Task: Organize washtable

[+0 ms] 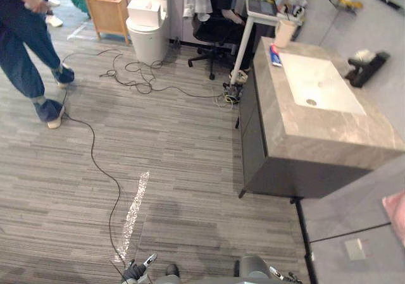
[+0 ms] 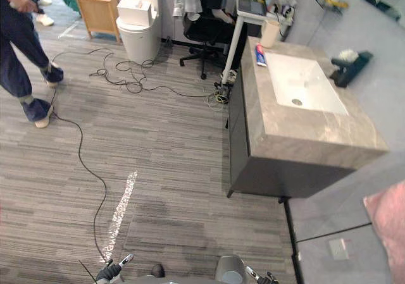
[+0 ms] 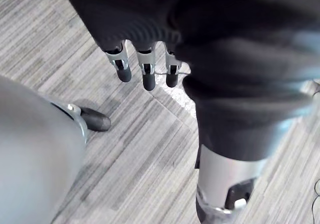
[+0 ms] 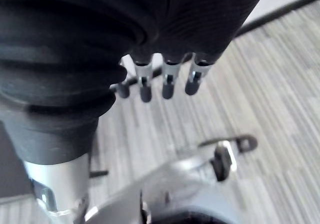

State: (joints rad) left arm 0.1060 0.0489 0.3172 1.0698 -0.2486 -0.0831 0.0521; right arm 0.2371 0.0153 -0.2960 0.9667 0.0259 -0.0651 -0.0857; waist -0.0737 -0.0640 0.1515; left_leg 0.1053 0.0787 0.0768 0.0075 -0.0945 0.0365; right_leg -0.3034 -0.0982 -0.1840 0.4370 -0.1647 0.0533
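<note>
**Both hands empty, washtable off at your two o'clock**

From the head camera, the washtable (image 1: 329, 132) stands at your two o'clock, well apart from the robot, with bare wood-look floor (image 1: 190, 170) in between. It is a dark cabinet under a grey stone top, and a white sink (image 1: 319, 85) is set into the top.

On the stone, a red, white and blue tube (image 1: 274, 55) lies flat just beside the basin's eleven o'clock corner. A beige cup (image 1: 284, 33) stands upright at the top's far end, a little beyond the tube. At the basin's three o'clock, against the wall, there is a black object (image 1: 367, 67) with something pale by it. At this range you cannot make out what either is; the black one may be a dispenser or a dryer.

Your left hand (image 3: 148, 72) hangs over the floor with its fingers straight, loosely apart and holding nothing. Your right hand (image 4: 168, 82) hangs the same way, fingers relaxed and empty, also over the floor. Neither is near the washtable.

Farther out, a person (image 1: 25, 43) in blue trousers stands at ten o'clock. A white toilet (image 1: 147, 31) sits at about twelve, and a wooden cabinet (image 1: 107, 12) stands just beside it, on the toilet's nine o'clock side. A black office chair (image 1: 218, 28) stands at one o'clock, near the washtable's far end.
</note>
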